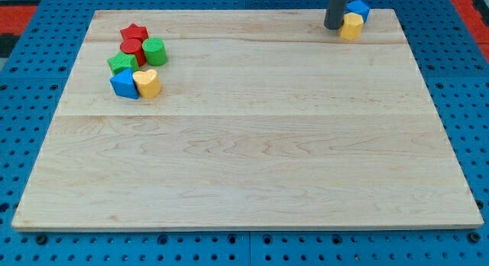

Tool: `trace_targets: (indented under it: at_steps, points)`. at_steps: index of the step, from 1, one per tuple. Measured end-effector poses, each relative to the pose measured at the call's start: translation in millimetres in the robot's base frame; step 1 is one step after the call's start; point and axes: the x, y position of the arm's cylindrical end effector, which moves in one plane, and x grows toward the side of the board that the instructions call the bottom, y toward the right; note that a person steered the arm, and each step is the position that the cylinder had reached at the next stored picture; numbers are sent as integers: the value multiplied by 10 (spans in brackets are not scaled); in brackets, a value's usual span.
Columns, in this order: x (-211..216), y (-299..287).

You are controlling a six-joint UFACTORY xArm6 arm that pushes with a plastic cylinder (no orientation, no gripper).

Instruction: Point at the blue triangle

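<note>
The blue triangle [123, 84] lies at the view's upper left of the wooden board [244, 159], touching a yellow heart [147, 82] on its right. Just above them sit a green star [121, 63], a red cylinder [133, 48], a red star [134, 33] and a green cylinder [155, 50], all in one cluster. My tip [333, 27] is at the view's top right, far from the blue triangle. It stands right beside a yellow block [351, 26] with a blue block [357, 9] behind it.
The board lies on a blue perforated table [30, 82]. Red surface shows at the view's top corners [15, 14].
</note>
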Motion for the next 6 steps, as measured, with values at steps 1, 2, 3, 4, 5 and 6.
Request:
trace_targets:
  at_steps: [1, 2, 3, 4, 5, 6]
  points:
    - [84, 104]
    - [594, 106]
    - [1347, -213]
    - [2017, -988]
    - [2387, -2075]
    - [2359, -3285]
